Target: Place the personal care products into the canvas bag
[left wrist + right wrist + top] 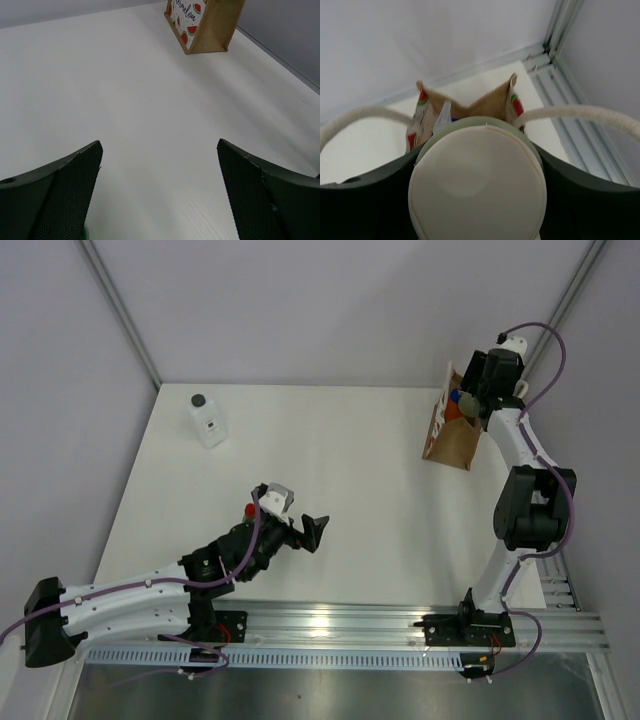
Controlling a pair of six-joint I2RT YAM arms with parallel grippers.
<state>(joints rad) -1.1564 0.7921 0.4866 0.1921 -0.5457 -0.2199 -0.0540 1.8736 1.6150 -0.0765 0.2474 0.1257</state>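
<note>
The canvas bag (449,443) stands at the far right of the table, tan with white cord handles (365,116). My right gripper (473,400) hangs over its open mouth, shut on the olive-green bottle with the whitish cap (477,186), held just above the bag's opening (466,103). The orange-red bottle with the blue cap (455,409) sits inside the bag. The clear square bottle with the black cap (206,419) stands at the far left of the table. My left gripper (308,531) is open and empty, well above the table's near middle, facing the bag (205,26).
The table (340,470) is white, with grey walls behind and at both sides. A metal rail (400,625) runs along the near edge, and aluminium frame posts (559,30) stand behind the bag. The bag's side shows a watermelon print (186,20).
</note>
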